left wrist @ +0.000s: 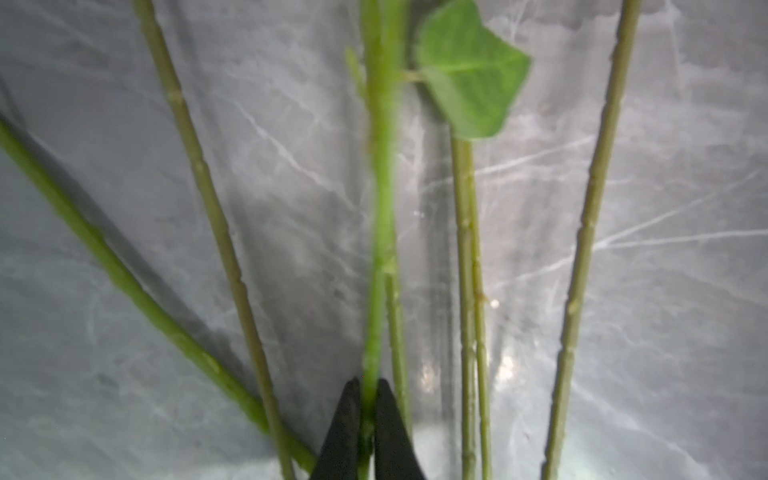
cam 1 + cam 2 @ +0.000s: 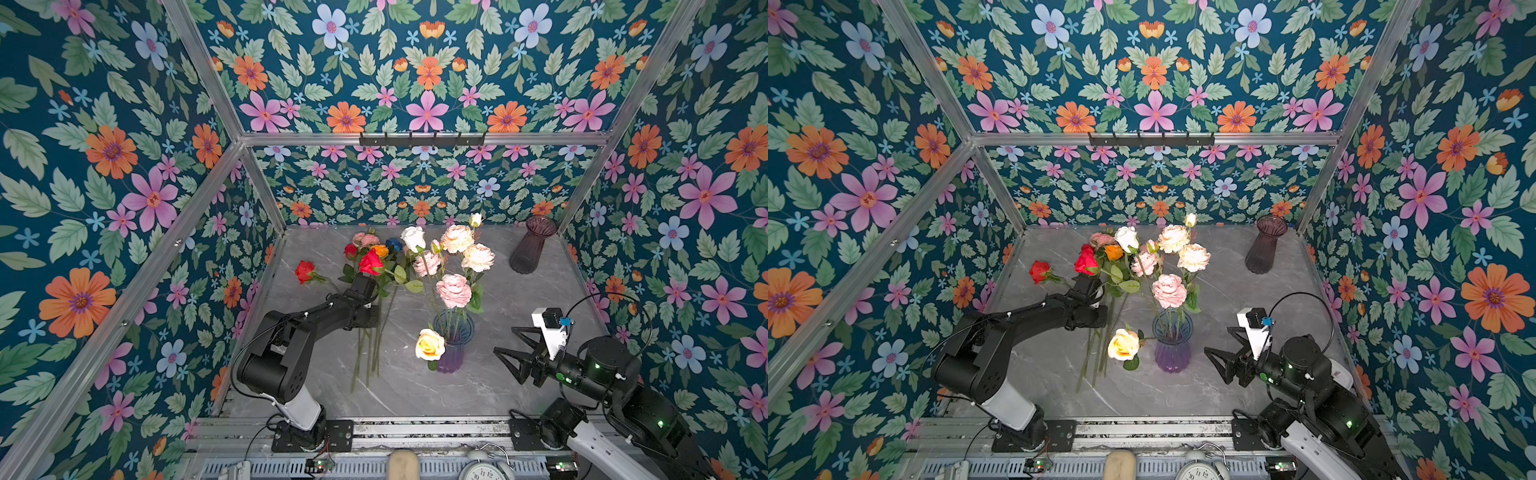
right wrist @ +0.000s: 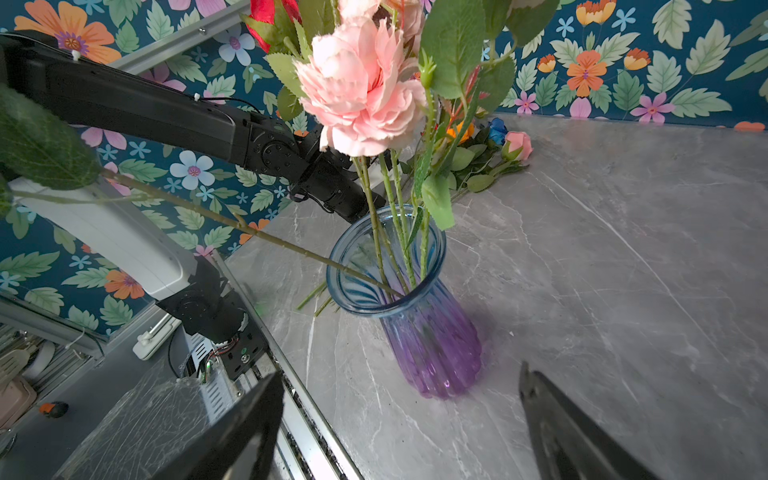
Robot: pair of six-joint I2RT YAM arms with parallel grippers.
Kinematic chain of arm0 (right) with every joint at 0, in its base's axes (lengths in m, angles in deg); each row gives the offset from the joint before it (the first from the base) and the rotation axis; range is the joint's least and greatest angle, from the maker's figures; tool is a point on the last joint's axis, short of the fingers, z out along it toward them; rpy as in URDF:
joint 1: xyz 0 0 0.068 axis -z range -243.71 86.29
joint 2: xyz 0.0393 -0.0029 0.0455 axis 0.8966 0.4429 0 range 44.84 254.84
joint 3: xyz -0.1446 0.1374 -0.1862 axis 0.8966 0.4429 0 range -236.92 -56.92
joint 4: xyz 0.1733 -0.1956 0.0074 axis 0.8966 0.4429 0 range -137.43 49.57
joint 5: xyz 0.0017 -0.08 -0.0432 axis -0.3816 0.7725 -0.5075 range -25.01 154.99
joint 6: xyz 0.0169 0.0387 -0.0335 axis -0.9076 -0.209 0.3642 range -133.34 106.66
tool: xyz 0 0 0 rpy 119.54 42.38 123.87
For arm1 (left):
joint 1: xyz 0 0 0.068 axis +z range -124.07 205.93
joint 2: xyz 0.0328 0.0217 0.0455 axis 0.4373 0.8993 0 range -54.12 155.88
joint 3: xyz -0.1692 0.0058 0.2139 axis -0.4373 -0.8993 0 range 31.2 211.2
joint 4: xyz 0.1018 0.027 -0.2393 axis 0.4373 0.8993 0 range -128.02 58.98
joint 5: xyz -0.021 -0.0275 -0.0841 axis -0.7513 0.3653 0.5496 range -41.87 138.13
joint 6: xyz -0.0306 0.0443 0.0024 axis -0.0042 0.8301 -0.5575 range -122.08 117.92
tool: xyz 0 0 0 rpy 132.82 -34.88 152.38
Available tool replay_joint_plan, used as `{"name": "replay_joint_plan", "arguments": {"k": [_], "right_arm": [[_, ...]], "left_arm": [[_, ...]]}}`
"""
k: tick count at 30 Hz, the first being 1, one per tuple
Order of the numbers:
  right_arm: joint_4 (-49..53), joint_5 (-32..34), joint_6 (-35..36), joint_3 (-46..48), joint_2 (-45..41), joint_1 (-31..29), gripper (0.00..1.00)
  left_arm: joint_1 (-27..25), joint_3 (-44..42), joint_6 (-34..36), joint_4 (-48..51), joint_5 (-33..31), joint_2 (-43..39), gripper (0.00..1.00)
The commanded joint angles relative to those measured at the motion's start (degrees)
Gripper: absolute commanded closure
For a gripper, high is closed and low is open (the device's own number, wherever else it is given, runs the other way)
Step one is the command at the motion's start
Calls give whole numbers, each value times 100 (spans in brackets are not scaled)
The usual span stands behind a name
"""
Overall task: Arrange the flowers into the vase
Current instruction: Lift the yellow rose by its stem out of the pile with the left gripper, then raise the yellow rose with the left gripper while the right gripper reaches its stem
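Note:
The blue-and-purple glass vase (image 2: 453,340) (image 2: 1172,343) (image 3: 419,316) stands mid-table and holds several flowers: a pink peony (image 3: 357,87), peach blooms (image 2: 457,239) and a yellow rose (image 2: 430,344) leaning out over its rim. More flowers lie at the back left: a red rose (image 2: 305,271) and a pile (image 2: 380,251) with long stems (image 2: 370,361) running forward. In the left wrist view my left gripper (image 1: 368,382) is shut on one green stem (image 1: 382,199), just above the other stems. My right gripper (image 2: 503,340) (image 3: 400,371) stands open beside the vase, empty.
A dark purple vase (image 2: 532,245) stands empty at the back right corner. Flowered walls close in the grey marble table (image 2: 519,390) on three sides. Metal rails (image 2: 415,428) and a clock (image 2: 484,471) sit along the front edge.

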Motion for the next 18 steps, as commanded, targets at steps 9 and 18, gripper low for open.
{"name": "replay_joint_plan", "arguments": {"k": [9, 18], "right_arm": [[-53, 5, 45, -218, 149, -1, 10], [-175, -271, 441, -1208, 1099, -1, 10]], "left_arm": [[-1, 163, -124, 336, -937, -1337, 100], [15, 744, 135, -8, -634, -4405, 100]]}}
